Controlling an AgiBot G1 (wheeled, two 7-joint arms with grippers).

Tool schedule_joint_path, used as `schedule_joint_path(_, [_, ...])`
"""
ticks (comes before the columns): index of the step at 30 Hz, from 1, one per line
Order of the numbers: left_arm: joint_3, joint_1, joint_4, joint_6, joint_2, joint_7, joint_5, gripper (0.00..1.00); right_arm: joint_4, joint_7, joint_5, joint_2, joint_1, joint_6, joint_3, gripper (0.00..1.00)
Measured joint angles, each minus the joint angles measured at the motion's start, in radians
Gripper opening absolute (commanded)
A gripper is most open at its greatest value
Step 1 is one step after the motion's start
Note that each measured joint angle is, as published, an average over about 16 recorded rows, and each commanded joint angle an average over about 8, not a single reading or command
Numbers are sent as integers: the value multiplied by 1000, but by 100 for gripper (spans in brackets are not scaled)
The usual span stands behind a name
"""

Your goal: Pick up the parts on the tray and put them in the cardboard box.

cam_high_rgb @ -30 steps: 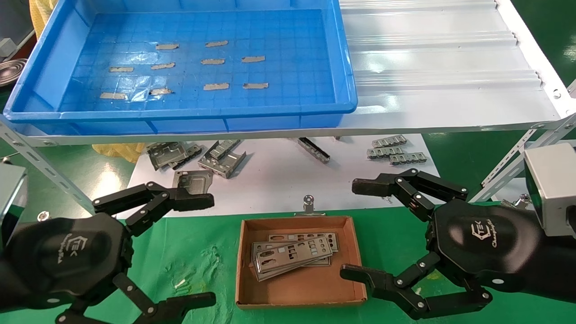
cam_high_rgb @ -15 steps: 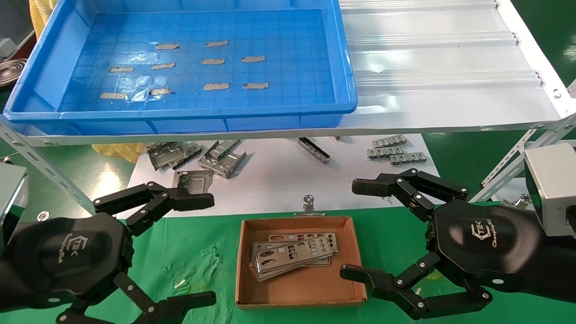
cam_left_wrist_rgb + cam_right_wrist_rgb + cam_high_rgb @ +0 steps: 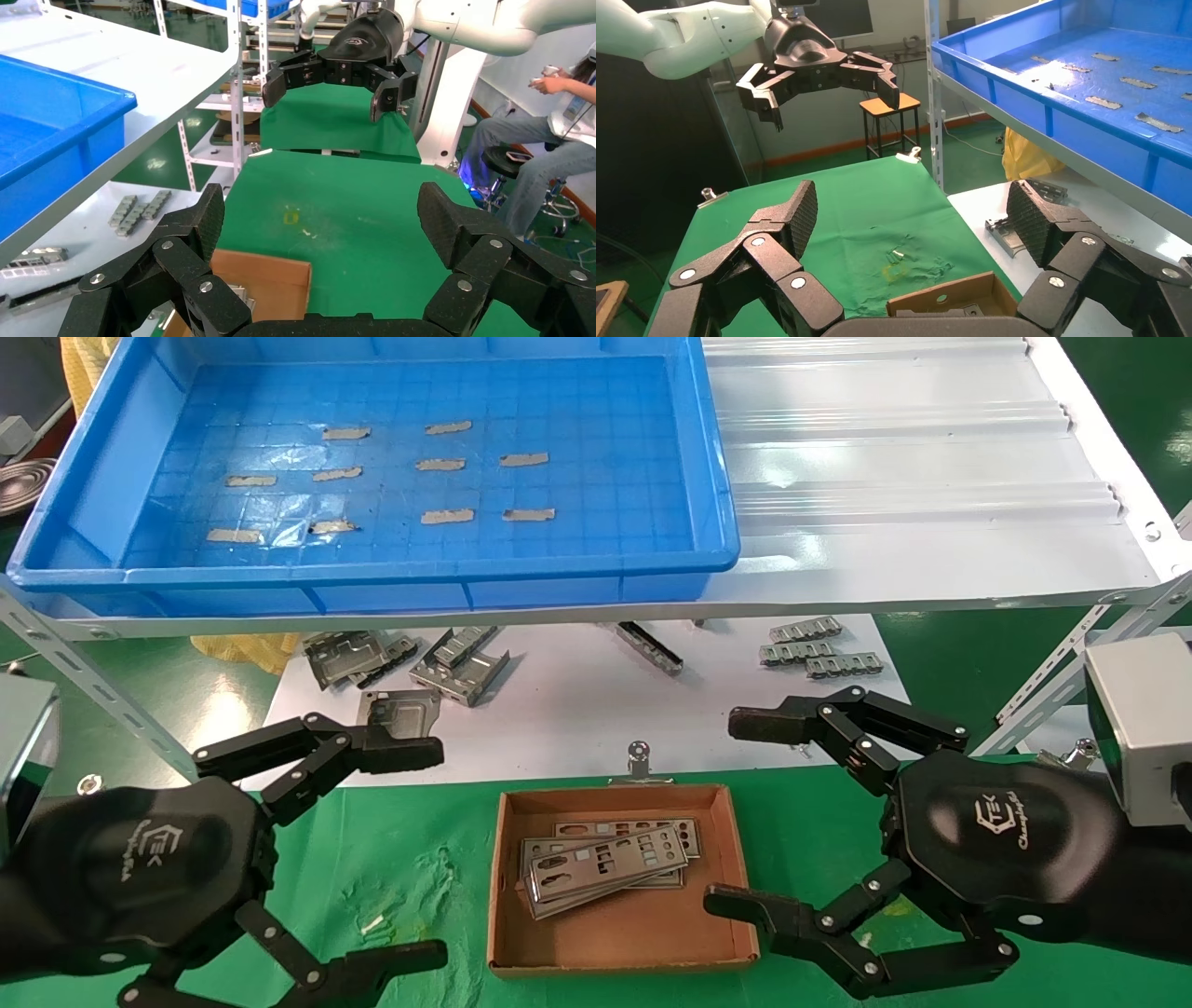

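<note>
Several silver punched plates [image 3: 601, 864] lie stacked in the brown cardboard box [image 3: 717, 896] on the green cloth. The blue tray [image 3: 372, 584] on the white shelf holds only grey tape strips [image 3: 445, 516]; no plates show in it. My left gripper [image 3: 414, 854] is open and empty, left of the box. My right gripper [image 3: 736, 812] is open and empty, right of the box. The box corner shows in the left wrist view [image 3: 270, 281] and the right wrist view [image 3: 947, 298]. Each wrist view shows the other gripper far off.
Bent grey brackets [image 3: 461, 663] and small connector pieces [image 3: 819, 654] lie on a white panel [image 3: 596, 710] under the shelf. A metal clip [image 3: 639, 758] stands just behind the box. Slotted shelf legs [image 3: 74, 672] slant at both sides.
</note>
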Motion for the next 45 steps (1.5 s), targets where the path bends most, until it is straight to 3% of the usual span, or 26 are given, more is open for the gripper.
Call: schedule_joint_path(45, [0,0,0,0,0,0,0,100,0,0,0,0,0,0,0,100])
